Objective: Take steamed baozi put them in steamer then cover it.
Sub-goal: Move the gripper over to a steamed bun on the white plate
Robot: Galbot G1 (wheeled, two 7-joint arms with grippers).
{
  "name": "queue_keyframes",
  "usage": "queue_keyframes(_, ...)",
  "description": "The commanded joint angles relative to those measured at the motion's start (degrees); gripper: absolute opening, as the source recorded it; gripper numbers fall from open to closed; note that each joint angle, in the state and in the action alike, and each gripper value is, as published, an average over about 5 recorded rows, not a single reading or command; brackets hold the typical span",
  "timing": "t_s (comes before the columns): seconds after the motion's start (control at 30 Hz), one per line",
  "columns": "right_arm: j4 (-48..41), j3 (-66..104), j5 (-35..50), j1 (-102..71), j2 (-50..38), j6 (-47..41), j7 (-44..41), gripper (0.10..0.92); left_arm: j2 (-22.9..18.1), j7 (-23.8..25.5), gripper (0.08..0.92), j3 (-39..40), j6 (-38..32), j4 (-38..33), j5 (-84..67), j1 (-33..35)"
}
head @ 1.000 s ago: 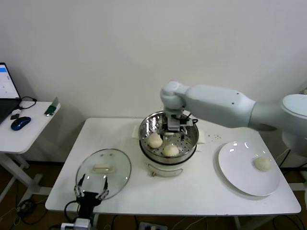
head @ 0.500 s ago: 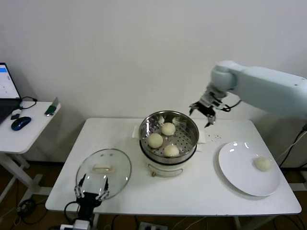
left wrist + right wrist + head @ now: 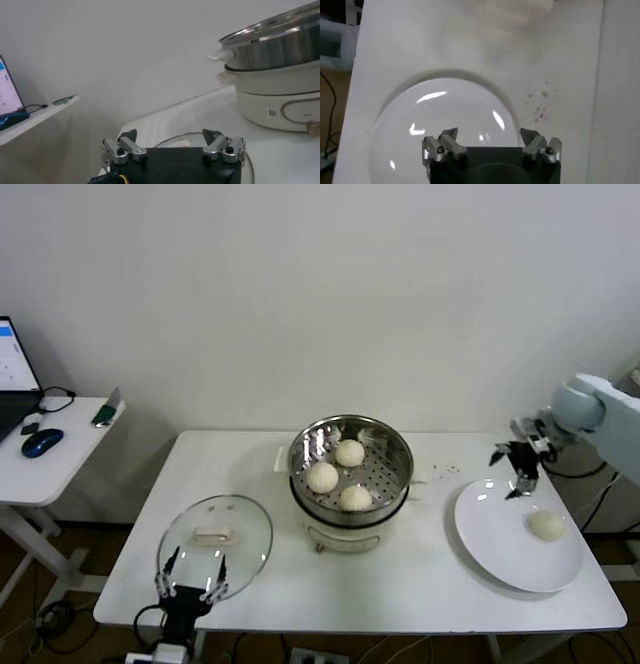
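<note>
Steel steamer [image 3: 351, 474] holds three baozi; fourth baozi [image 3: 546, 525] lies on plate [image 3: 495, 534]. Our right claw [image 3: 518, 471], spread, hovers nearby; a skewed pinch could roll it off. Left claw [image 3: 190, 592] spread, idle.

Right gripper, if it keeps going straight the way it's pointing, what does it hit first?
Most likely the plate: the open right gripper points down over its far rim, with the last baozi off to the side. Depth is uncertain.

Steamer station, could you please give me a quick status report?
Right gripper open above plate. Left gripper open by lid. Three baozi in steamer, one on plate. Path clear.
</note>
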Motion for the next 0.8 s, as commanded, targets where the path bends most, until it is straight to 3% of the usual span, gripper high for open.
queue_keyframes(0.03, -13.59, 19.36, -8.91, -16.61, -1.75, 4.59, -2.74, 0.823, -0.23, -0.02, 0.823, -0.25, -0.22, 0.04, 0.1, 0.86)
queue_keyframes(0.8, -30.95, 27.89, -29.42, -17.66, 12.91, 12.35, -4.09, 0.823, -0.74, -0.15, 0.823, -1.5, -0.52, 0.77, 0.24, 2.2)
